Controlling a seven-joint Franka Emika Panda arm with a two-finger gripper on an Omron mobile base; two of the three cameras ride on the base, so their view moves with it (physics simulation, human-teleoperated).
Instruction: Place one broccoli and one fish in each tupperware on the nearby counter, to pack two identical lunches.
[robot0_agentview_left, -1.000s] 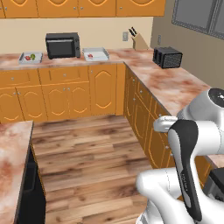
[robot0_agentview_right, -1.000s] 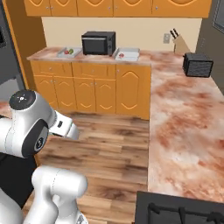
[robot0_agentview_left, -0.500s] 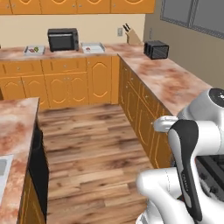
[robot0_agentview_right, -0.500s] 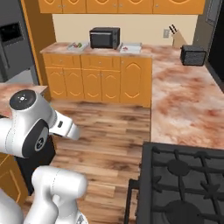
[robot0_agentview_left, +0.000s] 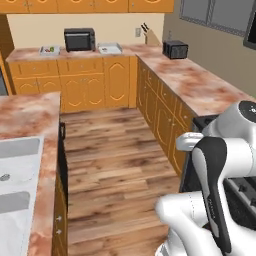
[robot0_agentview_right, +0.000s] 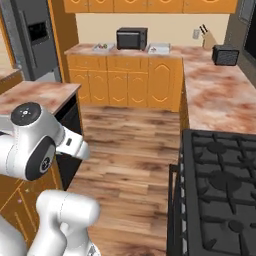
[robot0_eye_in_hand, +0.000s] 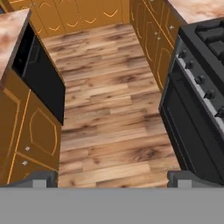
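The hand is released and carries nothing; its two tips stand wide apart over the wooden floor, between the stove and the dark dishwasher. The worktop is far away at the back wall, with two flat trays beside the microwave. I judge the step is backing away. Next, the base keeps backing farther away from that worktop; the food is too small to tell.
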